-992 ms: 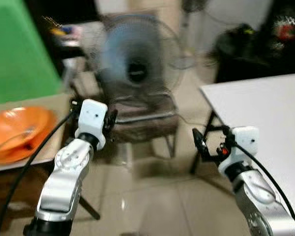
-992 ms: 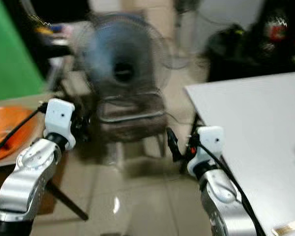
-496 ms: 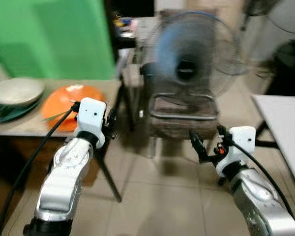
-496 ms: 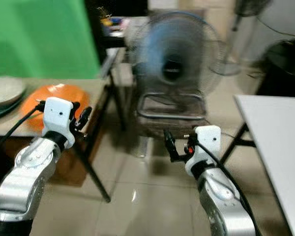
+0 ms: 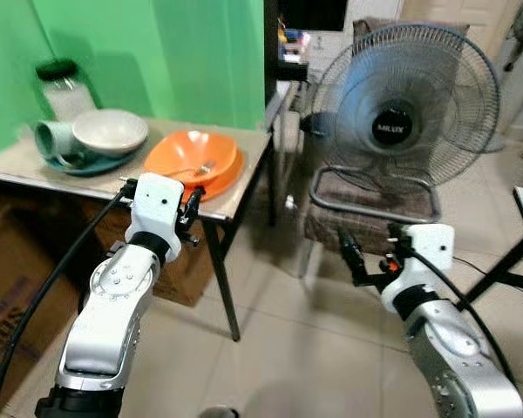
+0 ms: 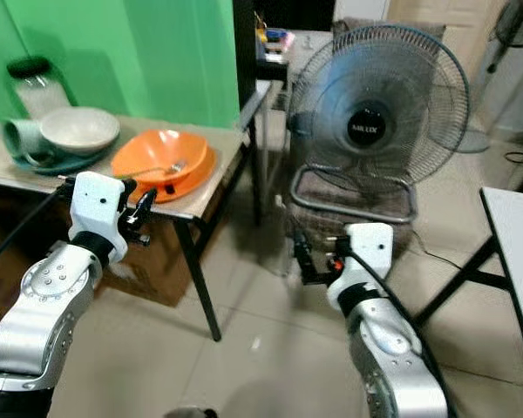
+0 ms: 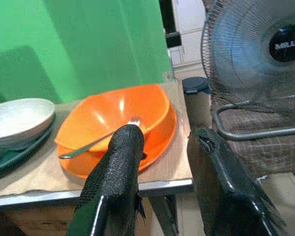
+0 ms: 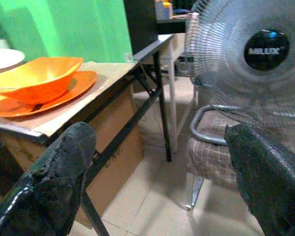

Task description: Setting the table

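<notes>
A small folding counter [image 5: 244, 187] stands against a green wall [image 5: 157, 52], at about ten o'clock from the robot. On its near corner sits an orange bowl [image 5: 194, 159] nested on an orange plate [image 6: 187, 185], with a metal fork [image 7: 96, 141] lying inside the bowl, its handle leaning out over the rim. Further along the counter, towards nine o'clock, a white bowl [image 5: 110, 131] rests on a dark teal plate [image 5: 87, 165], with a pale green mug [image 5: 50, 139] lying on its side just beside it and a glass jar with a black lid [image 5: 63, 85] behind them near the wall.

The left tool [image 5: 190, 212] is raised in front of the counter's near edge, just short of the orange plate and not touching it; its two black fingers [image 7: 119, 172] stand a little apart and hold nothing. In the left wrist view the orange bowl lies mostly to the left, behind the left finger.

The right tool [image 6: 300, 258] is held up over the tiled floor [image 5: 279, 348] at about one o'clock, well apart from the counter. Its fingers [image 8: 64, 172] are spread wide, empty.

Beyond it a standing fan [image 5: 405, 109] sits on a padded chair [image 5: 366, 213]. A cardboard box [image 5: 17, 287] stands under the counter. The corner of a white table [image 6: 516, 252] shows at three o'clock.
</notes>
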